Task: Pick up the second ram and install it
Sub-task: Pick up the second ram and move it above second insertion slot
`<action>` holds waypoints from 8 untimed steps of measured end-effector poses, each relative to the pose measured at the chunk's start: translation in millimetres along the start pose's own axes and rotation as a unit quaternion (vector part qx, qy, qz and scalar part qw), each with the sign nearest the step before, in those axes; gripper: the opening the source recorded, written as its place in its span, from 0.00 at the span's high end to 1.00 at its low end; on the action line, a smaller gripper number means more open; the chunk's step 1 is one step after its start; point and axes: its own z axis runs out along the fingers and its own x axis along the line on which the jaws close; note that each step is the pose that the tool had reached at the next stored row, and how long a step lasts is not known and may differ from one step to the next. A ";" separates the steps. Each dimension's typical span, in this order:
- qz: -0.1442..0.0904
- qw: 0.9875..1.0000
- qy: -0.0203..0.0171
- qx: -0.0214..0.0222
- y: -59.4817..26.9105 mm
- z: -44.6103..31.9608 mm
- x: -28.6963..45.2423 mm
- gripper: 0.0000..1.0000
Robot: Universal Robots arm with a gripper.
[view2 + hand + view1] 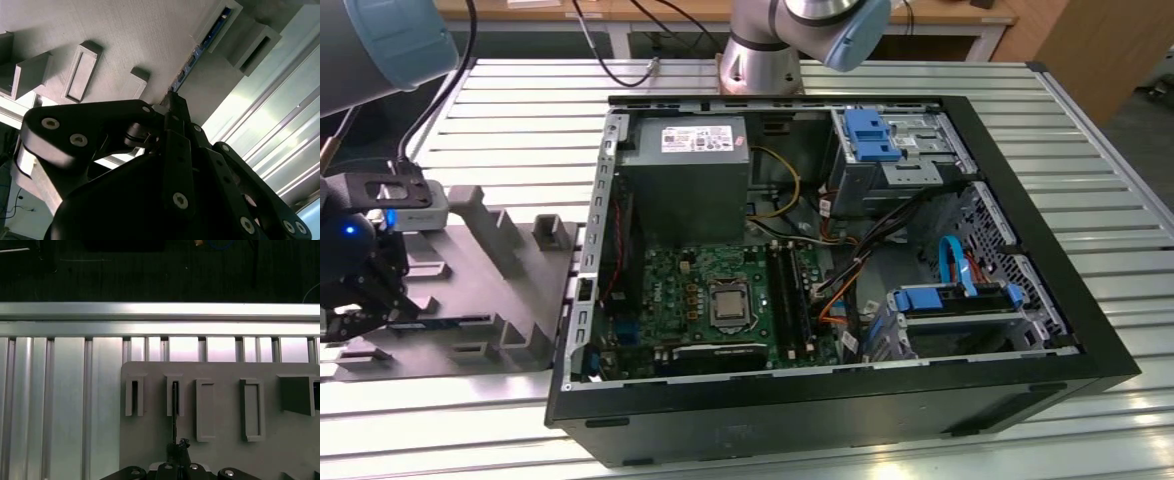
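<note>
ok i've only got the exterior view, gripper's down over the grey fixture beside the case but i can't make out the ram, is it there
observer: yes, in the first wrist view the second ram stands on edge in a holder of the grey fixture.
operator: is the gripper lined up with it
observer: the gripper sits right at one end of the stick, in line with its length.
operator: anything in the holders next to it
observer: no, the narrow slot on one side and the wider frame on the other both look empty.
</note>
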 end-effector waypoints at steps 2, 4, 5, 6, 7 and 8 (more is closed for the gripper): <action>0.000 1.000 0.000 0.000 0.0 0.0 0.0 0.89; 0.000 1.000 0.000 0.000 0.0 0.0 0.0 0.77; 0.000 1.000 0.000 0.000 0.0 0.0 0.0 0.71; 0.000 1.000 0.000 0.000 0.0 0.0 0.0 0.71; 0.000 1.000 0.000 0.000 0.0 0.0 0.0 0.65; 0.000 1.000 0.000 0.000 0.0 0.0 0.0 0.65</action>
